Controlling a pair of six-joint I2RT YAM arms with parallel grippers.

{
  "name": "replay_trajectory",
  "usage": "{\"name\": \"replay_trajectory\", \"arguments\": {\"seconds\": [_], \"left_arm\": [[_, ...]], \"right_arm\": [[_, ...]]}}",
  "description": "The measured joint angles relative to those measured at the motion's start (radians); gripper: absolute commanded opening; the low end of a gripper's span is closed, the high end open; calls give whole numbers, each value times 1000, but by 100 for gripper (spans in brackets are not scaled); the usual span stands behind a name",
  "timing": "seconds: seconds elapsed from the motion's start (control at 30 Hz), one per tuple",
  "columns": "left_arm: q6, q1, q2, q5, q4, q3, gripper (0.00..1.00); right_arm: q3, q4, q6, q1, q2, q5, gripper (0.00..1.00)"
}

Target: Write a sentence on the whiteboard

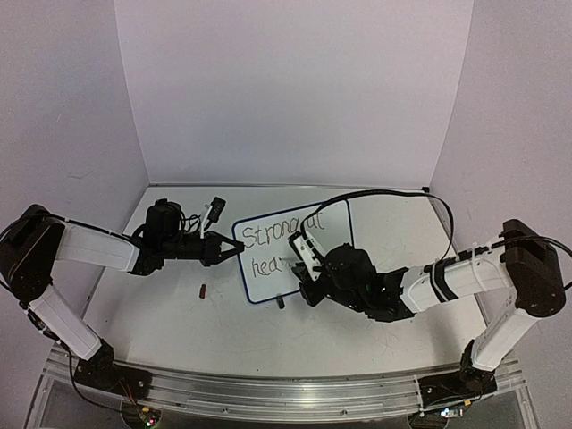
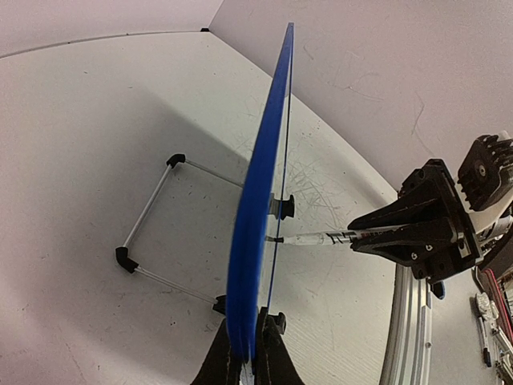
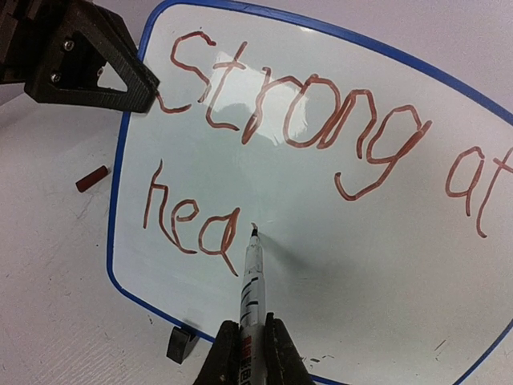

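Observation:
The whiteboard [image 1: 268, 264] with a dark-blue rim stands propped in mid table. It shows edge-on in the left wrist view [image 2: 260, 200] and face-on in the right wrist view [image 3: 345, 241]. The sentence [image 3: 296, 112] reads "Strong at" on the top line and "hea" below, in reddish-brown marker. My left gripper [image 1: 234, 251] is shut on the board's left edge [image 2: 250, 353]. My right gripper [image 1: 308, 288] is shut on a white marker [image 3: 252, 281], its tip touching the board just right of the "a". The marker also shows in the left wrist view [image 2: 321, 238].
A small red marker cap [image 1: 203, 289] lies on the tabletop left of the board, also in the right wrist view [image 3: 91, 178]. A black clip foot [image 3: 183, 343] sits under the board's lower edge. The wire stand [image 2: 152, 233] props the board from behind.

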Motion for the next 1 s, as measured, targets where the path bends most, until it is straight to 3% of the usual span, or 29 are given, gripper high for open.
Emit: {"name": "replay_trajectory", "arguments": {"seconds": [1.0], "left_arm": [[3,0,0,0,0,0,0]], "right_arm": [[-27,-32,57,2,0,-46,0]]}}
